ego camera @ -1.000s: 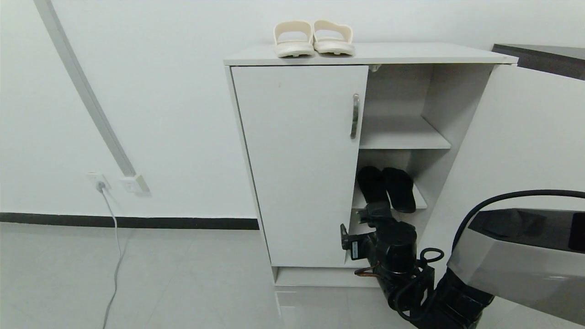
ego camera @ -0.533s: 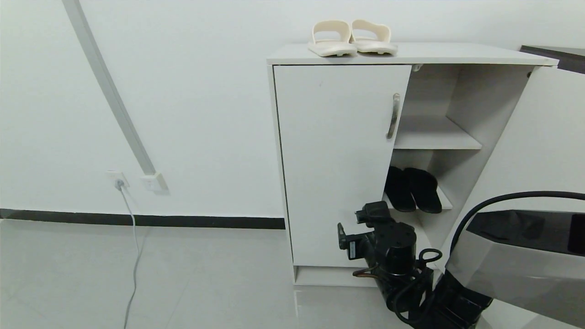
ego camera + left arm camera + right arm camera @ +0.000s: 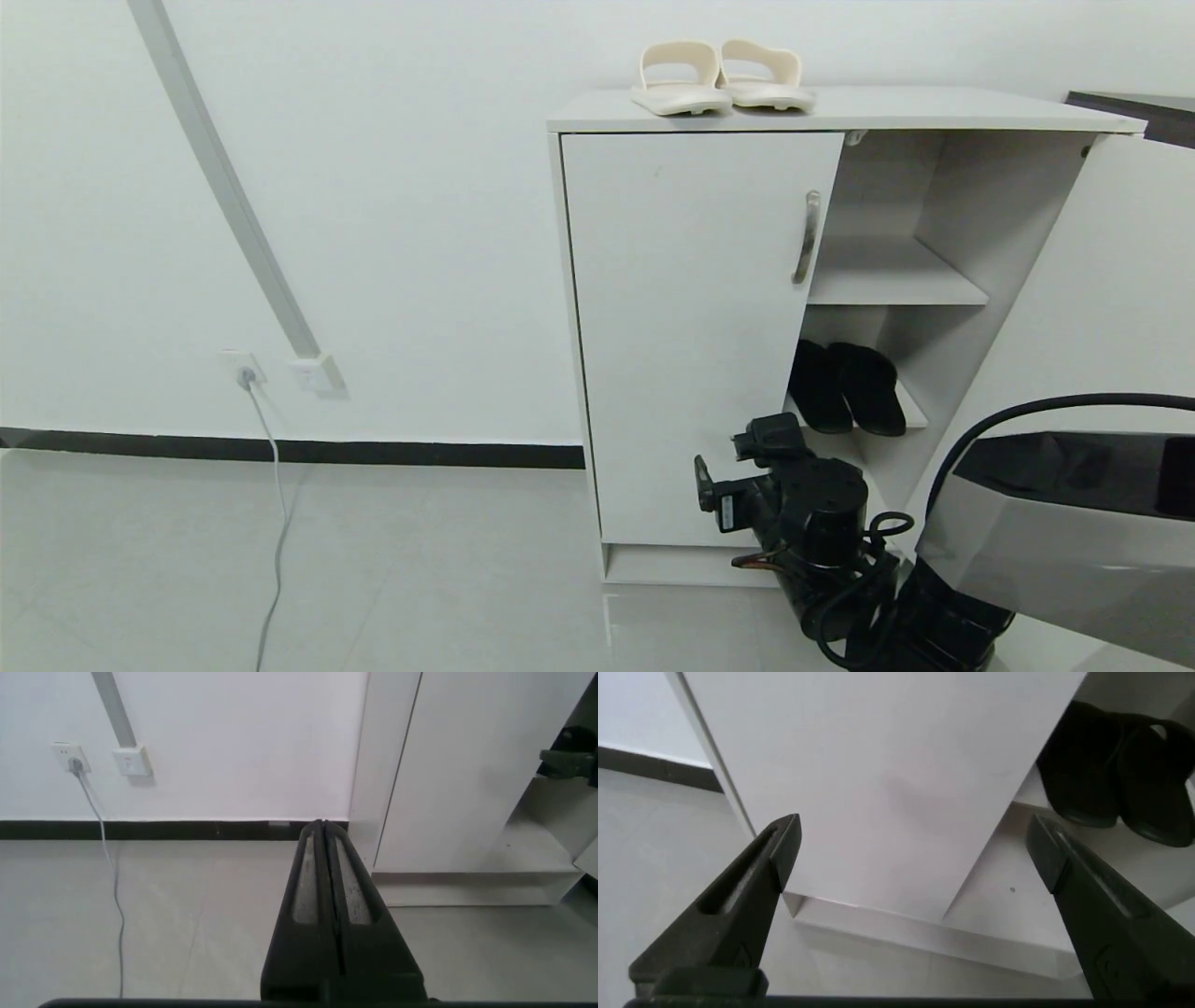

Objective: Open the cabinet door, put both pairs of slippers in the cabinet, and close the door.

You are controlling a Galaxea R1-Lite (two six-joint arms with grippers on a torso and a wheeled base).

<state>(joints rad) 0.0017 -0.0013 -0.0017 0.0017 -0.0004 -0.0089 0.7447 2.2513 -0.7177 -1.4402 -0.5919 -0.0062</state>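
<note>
**Two pairs, one shelved: black slippers inside, cream pair on top**

Two grippers, two states. The right gripper (image 3: 913, 826) has its fingers spread wide with nothing between them. It sits low in front of the cabinet (image 3: 840, 110), near the free edge of the closed left door (image 3: 691, 327) and just below the shelf that carries the black slippers (image 3: 845, 387). The left gripper (image 3: 322, 826) has its fingers pressed flat together, holding nothing. It hangs over the grey tiled floor (image 3: 420, 560), well to the left of the cabinet, and faces the wall.

The black slippers lie side by side on the lower shelf of the right compartment, toes pointing inward. The upper shelf (image 3: 887, 285) sits above them. The right door (image 3: 1111, 280) stands swung wide open. The left door has an upright metal handle (image 3: 806, 238) along its inner edge.

The cream slippers (image 3: 724, 79) rest side by side on the cabinet's top panel, above the closed door.

Off to the left, a wall socket (image 3: 245, 376) has a grey cable (image 3: 271, 523) plugged in that trails down to the floor. A switch plate (image 3: 317, 373) sits just beside the socket, at the foot of a slanted grey trunking strip (image 3: 224, 187).
</note>
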